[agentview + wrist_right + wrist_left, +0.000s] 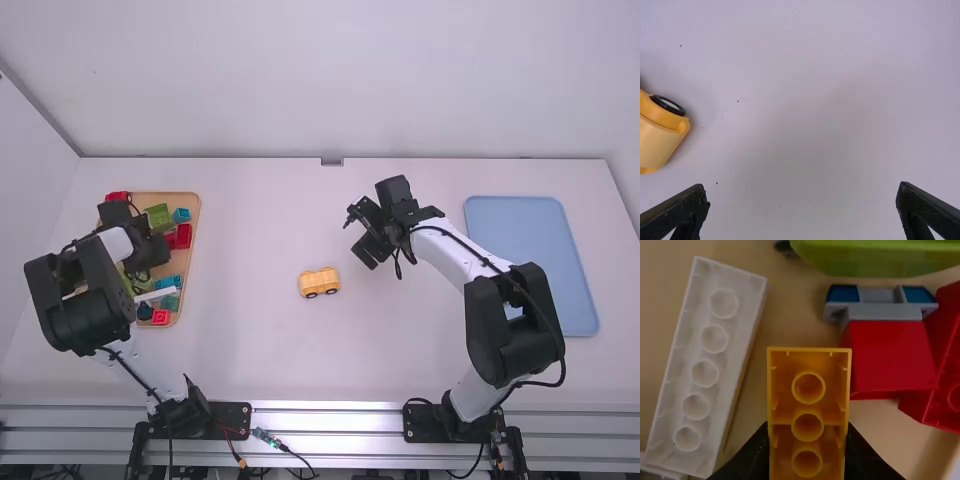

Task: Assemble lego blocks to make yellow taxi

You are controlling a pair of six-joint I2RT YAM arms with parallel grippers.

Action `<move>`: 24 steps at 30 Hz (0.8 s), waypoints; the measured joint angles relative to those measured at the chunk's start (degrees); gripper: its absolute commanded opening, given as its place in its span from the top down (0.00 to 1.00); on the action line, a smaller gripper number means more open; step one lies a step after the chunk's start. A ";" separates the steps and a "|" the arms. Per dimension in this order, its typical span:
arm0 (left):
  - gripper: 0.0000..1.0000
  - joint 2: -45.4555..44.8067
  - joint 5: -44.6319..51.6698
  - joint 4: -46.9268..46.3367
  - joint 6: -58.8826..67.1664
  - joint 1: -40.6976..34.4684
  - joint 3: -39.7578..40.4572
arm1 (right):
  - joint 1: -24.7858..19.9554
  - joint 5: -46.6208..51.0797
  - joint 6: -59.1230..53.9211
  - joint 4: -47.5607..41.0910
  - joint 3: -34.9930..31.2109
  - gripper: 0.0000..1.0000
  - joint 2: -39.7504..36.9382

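Over the wooden tray of blocks at the left, my left gripper [148,262] hangs low. In the left wrist view that gripper [807,452] is shut on a yellow-orange block [808,390], whose hollow underside with round tubes faces the camera. The yellow car base [320,283] stands on its wheels near the middle of the table; part of this car base [660,132] shows at the left in the right wrist view. My right gripper [362,235] is above the table, up and right of the car base; in the right wrist view the gripper [802,200] is wide open with nothing between its fingers.
The wooden tray [196,215] holds several red, green and blue blocks. A long white block [710,355], a red block [887,357] and a green block [880,257] lie around the held block. A blue tray [530,250] lies at the right.
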 measured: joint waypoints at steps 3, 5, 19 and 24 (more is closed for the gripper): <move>0.90 0.00 -0.20 0.39 -0.83 -0.02 -0.04 | 0.00 -0.02 -0.02 0.20 0.00 0.01 0.00; 0.98 0.00 -0.94 -0.39 -2.23 -0.07 -0.02 | 0.00 -0.02 -0.09 1.33 0.00 0.01 0.00; 0.98 -17.57 5.27 -3.78 -3.30 -1.92 -1.81 | -0.66 -7.43 5.20 12.02 0.00 0.01 0.00; 0.98 -33.97 13.18 3.63 -1.20 -7.80 -11.72 | -3.10 -18.80 6.38 14.86 0.00 0.01 0.00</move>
